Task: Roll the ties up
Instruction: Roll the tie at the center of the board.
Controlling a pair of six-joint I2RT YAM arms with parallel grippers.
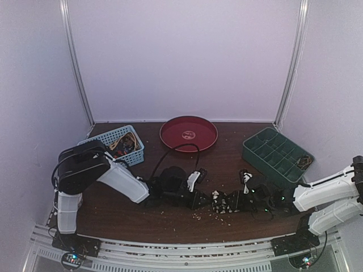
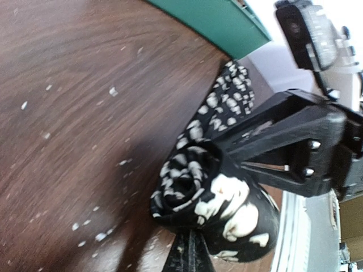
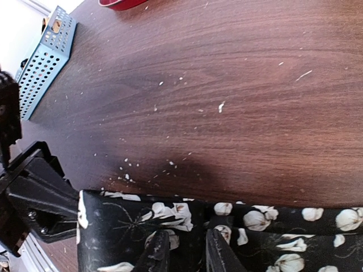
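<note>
- The black floral tie (image 1: 227, 201) lies along the table's near edge between both arms, one end wound into a loose coil.
- Likely light, limp and slick: the coil will probably spring open unless pinched across its layers, with the flat strip kept taut.
- Left gripper (image 2: 189, 241) is closed tight at the coil's rim; whether cloth is caught, I cannot tell.
- Right gripper (image 3: 187, 233) stands narrowly apart, at the coiled part of the tie.
- Blue basket (image 1: 136, 152) holds more ties, dark and orange.
- Red round tray (image 1: 170, 126) shows only a small pale mark.
- Green divided tray (image 1: 252, 148) holds something dark in one right-hand compartment.
</note>
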